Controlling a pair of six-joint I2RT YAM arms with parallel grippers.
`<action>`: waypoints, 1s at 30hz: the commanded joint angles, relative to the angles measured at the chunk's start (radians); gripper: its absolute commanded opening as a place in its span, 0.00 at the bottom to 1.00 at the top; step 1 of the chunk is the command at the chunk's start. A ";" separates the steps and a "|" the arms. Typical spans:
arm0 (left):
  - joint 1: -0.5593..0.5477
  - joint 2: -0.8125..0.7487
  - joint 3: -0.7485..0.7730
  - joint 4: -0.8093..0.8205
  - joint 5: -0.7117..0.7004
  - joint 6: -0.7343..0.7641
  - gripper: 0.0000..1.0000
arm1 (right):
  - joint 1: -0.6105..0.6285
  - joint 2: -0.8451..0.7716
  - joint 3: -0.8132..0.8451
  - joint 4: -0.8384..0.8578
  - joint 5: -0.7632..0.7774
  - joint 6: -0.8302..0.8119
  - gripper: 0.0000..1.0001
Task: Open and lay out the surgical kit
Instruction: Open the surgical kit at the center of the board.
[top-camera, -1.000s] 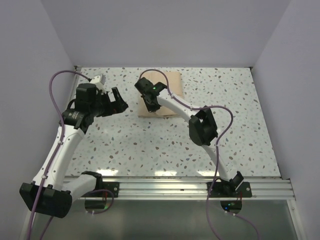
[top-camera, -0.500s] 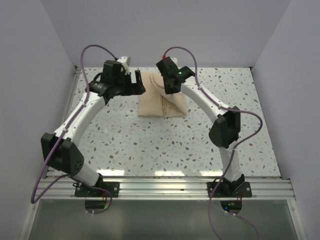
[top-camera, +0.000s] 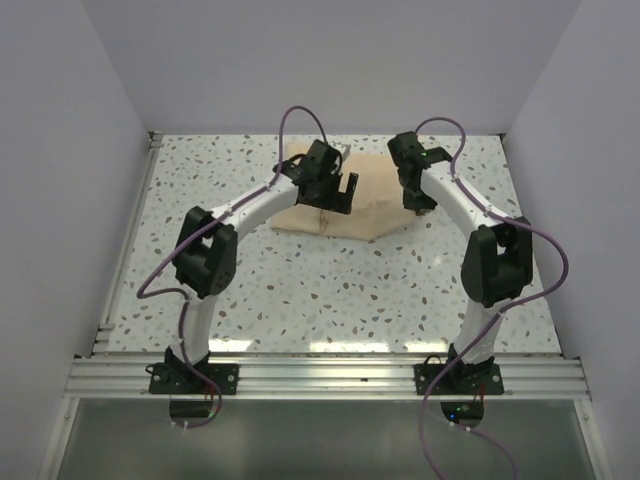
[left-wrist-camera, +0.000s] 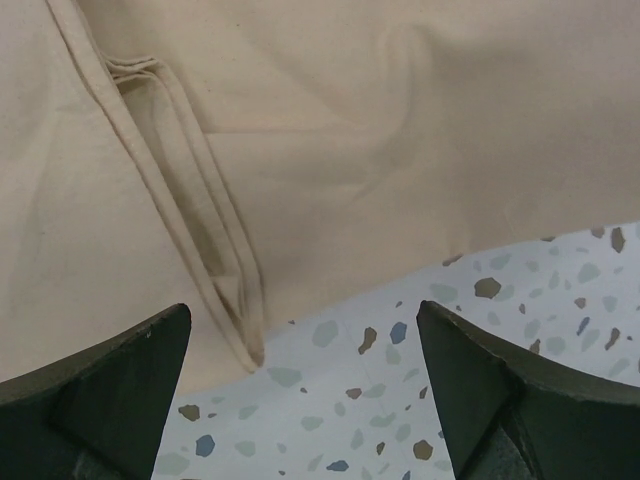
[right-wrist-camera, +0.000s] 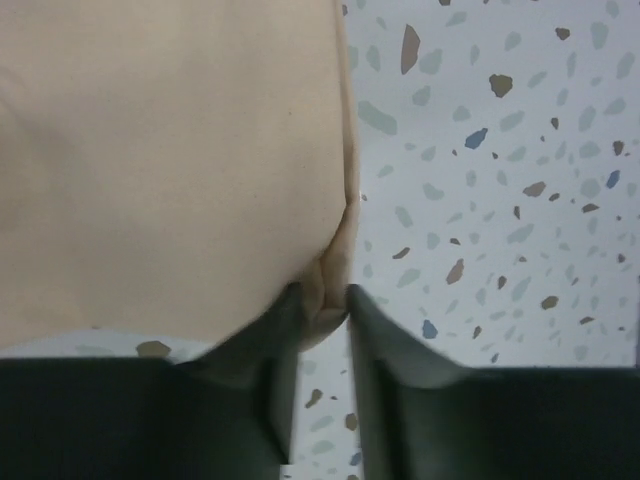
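Note:
The beige cloth wrap (top-camera: 368, 205) lies at the back middle of the table, partly unfolded, one flap drawn out to the right. My right gripper (top-camera: 417, 203) is starting to open at the corner of that flap; the right wrist view shows the cloth corner (right-wrist-camera: 335, 275) between the dark fingers. My left gripper (top-camera: 340, 195) hovers open over the wrap's near left part. In the left wrist view its jaws stand wide apart above the wrap's folded hem (left-wrist-camera: 215, 270) and the bare table. The steel tray and the instruments are hidden.
The speckled terrazzo table (top-camera: 300, 290) stretches in front of the wrap. Grey walls close in the back and both sides. An aluminium rail (top-camera: 320, 375) carries the arm bases at the near edge.
My right gripper has moved right and up, pulling the cloth flap out to the right. My left gripper has swung right from the wrap's left edge to over its near left part.

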 joint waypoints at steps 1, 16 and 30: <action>-0.027 0.074 0.077 -0.051 -0.137 0.035 1.00 | -0.009 -0.023 -0.012 -0.020 0.026 0.018 0.39; -0.040 0.122 0.077 -0.264 -0.424 -0.011 0.33 | -0.038 0.051 0.126 -0.043 0.066 0.009 0.97; 0.162 -0.231 0.111 -0.324 -0.378 -0.027 0.00 | -0.177 0.357 0.537 -0.044 -0.229 0.000 0.96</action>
